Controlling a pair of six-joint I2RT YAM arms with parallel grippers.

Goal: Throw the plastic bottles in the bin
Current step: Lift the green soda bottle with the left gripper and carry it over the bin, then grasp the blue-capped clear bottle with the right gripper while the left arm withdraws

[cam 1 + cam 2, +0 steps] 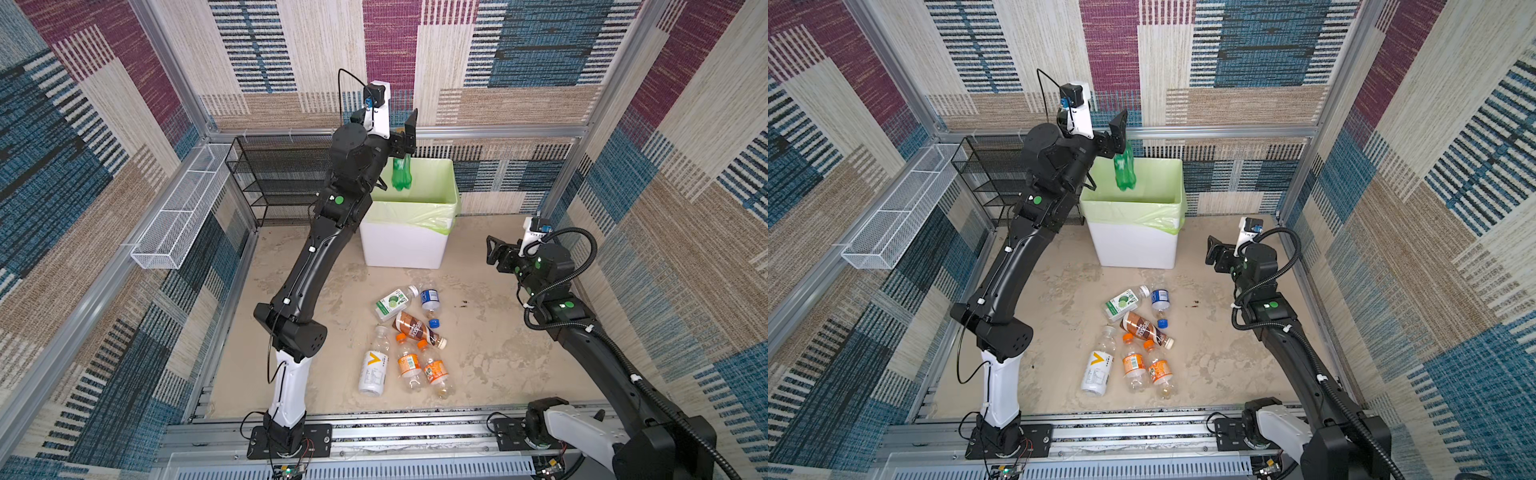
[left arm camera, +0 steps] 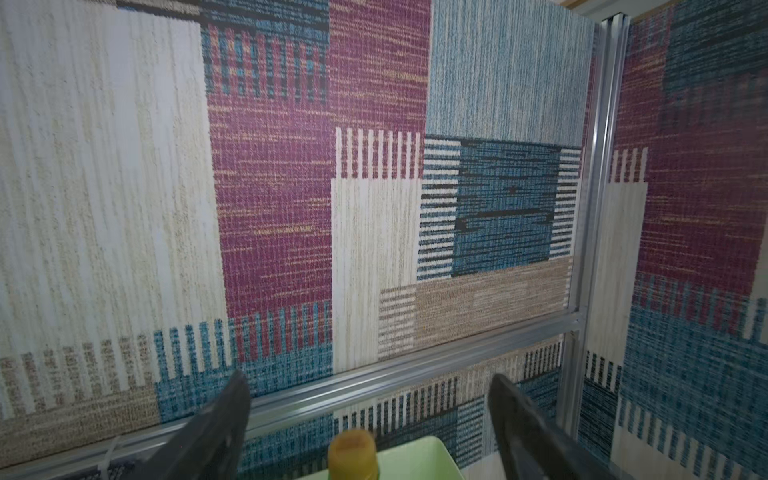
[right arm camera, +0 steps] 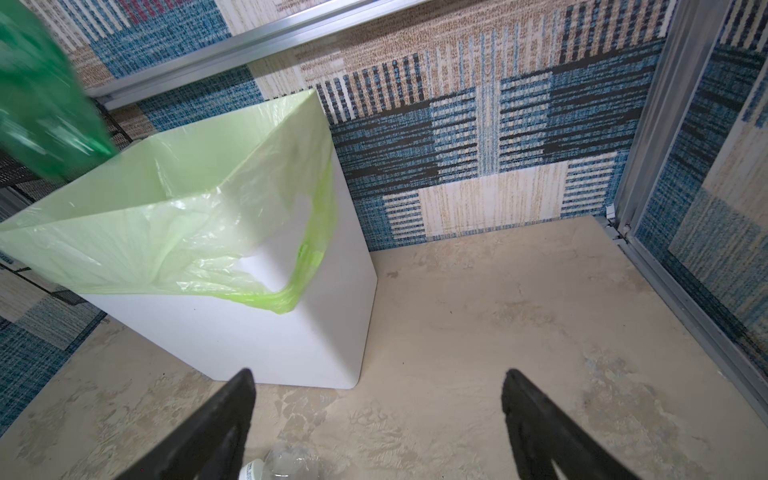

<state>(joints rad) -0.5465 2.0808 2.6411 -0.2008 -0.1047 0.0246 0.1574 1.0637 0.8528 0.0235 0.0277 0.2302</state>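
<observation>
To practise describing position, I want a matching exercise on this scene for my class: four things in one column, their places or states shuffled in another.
1 green bottle
2 brown-labelled bottle
3 white wire basket
4 right gripper

A hung on the side wall
B open and empty
C above the bin
D lying on the floor

Pairs: 1-C, 2-D, 3-A, 4-B.

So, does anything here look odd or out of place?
A green plastic bottle is in mid-air over the tall white bin with a light green liner, under the open left gripper, apparently falling.
</observation>
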